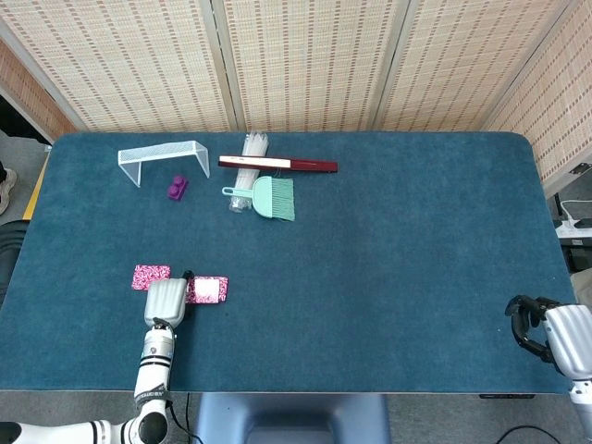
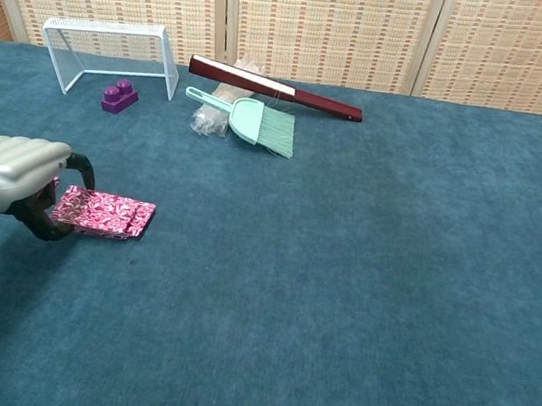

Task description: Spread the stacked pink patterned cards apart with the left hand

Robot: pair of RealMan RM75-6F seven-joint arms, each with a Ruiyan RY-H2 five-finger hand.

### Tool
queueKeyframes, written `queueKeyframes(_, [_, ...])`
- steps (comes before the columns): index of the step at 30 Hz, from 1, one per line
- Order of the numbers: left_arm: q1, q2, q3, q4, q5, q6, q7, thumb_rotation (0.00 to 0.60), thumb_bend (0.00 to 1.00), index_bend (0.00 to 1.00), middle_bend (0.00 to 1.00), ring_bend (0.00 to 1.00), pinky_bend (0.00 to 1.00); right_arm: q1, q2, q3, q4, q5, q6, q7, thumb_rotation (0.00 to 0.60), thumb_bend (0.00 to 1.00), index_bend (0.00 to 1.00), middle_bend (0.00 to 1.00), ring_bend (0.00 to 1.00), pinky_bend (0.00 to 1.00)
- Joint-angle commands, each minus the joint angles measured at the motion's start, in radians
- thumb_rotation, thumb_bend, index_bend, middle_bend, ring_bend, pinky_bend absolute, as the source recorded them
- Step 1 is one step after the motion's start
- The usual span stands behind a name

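Several pink patterned cards lie on the blue table. One card [image 1: 151, 277] lies alone at the left. The other cards [image 1: 209, 289] [image 2: 103, 213] lie to its right, overlapping and offset sideways, with glare on the top one in the head view. My left hand [image 1: 165, 302] [image 2: 16, 182] sits between the two, fingers curled down, fingertips touching the left end of the overlapping cards. The hand hides most of the lone card in the chest view. At the table's near right corner my right hand [image 1: 546, 333] rests with its fingers curled and nothing in it.
Along the far side stand a white wire rack [image 1: 164, 157], a purple block [image 1: 177, 188], a mint brush [image 1: 264, 196], a bundle of clear sticks [image 1: 248, 171] and a dark red bar [image 1: 277, 164].
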Motion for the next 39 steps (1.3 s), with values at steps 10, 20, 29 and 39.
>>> queueKeyframes(10, [0.103,0.182,0.099,-0.166,0.111,0.056,-0.096,0.600,0.33,0.47,1.00,1.00,1.00,0.001,-0.001,-0.001,-0.004,0.000,-0.004,-0.008,0.600,0.55,0.79,0.73,0.67,0.93])
queueKeyframes(20, [0.186,0.249,0.181,-0.153,0.189,0.097,-0.169,0.600,0.33,0.47,1.00,1.00,1.00,0.001,-0.004,-0.001,-0.004,0.000,-0.004,-0.015,0.600,0.55,0.79,0.73,0.67,0.93])
queueKeyframes(29, [0.226,0.184,0.188,-0.001,0.190,0.064,-0.209,0.600,0.33,0.38,1.00,1.00,1.00,0.002,-0.007,-0.001,-0.007,0.004,-0.010,-0.023,0.600,0.55,0.79,0.73,0.67,0.93])
queueKeyframes(39, [0.235,0.163,0.172,0.028,0.202,0.049,-0.185,0.600,0.33,0.14,1.00,1.00,1.00,0.001,-0.005,-0.001,-0.007,0.003,-0.008,-0.019,0.600,0.55,0.79,0.73,0.67,0.93])
